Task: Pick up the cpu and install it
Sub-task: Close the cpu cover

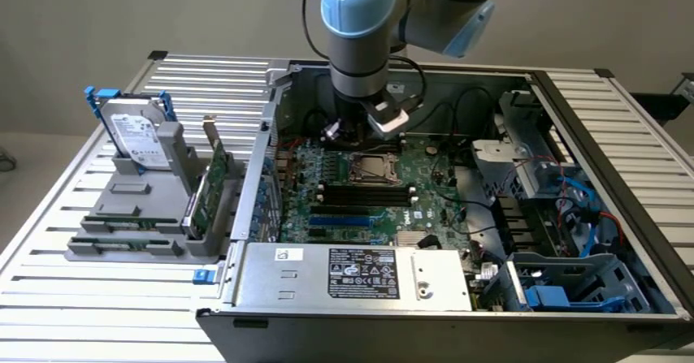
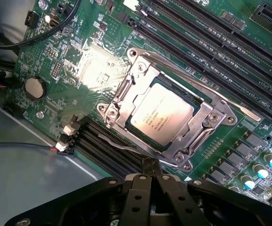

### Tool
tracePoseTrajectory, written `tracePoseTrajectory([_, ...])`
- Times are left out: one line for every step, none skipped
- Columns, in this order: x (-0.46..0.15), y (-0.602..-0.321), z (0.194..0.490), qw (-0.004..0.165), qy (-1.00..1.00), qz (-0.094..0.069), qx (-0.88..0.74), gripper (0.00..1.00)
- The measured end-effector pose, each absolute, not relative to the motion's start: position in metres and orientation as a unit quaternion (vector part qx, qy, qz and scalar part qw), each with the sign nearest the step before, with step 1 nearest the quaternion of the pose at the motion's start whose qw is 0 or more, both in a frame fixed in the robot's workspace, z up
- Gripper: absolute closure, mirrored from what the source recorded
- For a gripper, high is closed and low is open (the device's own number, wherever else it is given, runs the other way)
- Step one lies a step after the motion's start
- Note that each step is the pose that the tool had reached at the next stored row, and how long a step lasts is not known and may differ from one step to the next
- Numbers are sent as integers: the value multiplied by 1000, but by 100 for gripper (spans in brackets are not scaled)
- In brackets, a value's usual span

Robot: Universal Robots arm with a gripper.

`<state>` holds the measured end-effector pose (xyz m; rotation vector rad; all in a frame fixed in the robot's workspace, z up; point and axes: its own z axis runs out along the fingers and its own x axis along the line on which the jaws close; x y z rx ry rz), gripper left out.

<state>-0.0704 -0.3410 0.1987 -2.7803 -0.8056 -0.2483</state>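
- cpu (image 2: 162,117): lies flat, metal plate up, seated inside the socket frame (image 2: 214,114) near the exterior view's centre; I read it as square, edges parallel to the memory slots (image 2: 206,33).
- Gripper (image 2: 150,164): fingers pressed together, empty, hovering beside the frame.
- Coin cell (image 2: 35,87) lies well apart.

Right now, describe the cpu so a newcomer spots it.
Open computer case, green motherboard on its floor. Mid-board sits a square metal socket frame. The cpu is the flat silvery plate with faint print inside that frame, unlike the long dark slots alongside.
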Motion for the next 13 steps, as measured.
tracePoseTrajectory([-70, -341, 198, 118, -275, -85, -950, 89])
tracePoseTrajectory([-70, -341, 198, 118, -276, -85, -950, 89])
tracePoseTrajectory([-69, -341, 198, 118, -276, -85, -950, 89])
tracePoseTrajectory([-69, -341, 198, 118, -276, -85, -950, 89])
tracePoseTrajectory([-69, -341, 198, 118, -276, -85, -950, 89])
tracePoseTrajectory([-68, -341, 197, 118, -276, -85, -950, 89])
tracePoseTrajectory([-68, -341, 197, 117, -276, -85, -950, 89])
tracePoseTrajectory([-67, -341, 197, 117, -276, -85, -950, 89])
tracePoseTrajectory([-67, -341, 197, 117, -276, -84, -950, 89])
tracePoseTrajectory([-66, -341, 197, 117, -276, -84, -950, 89])
tracePoseTrajectory([-66, -341, 196, 116, -276, -84, -950, 89])
tracePoseTrajectory([-65, -341, 196, 116, -276, -84, -950, 89])
tracePoseTrajectory([-65, -341, 196, 115, -276, -84, -950, 89])
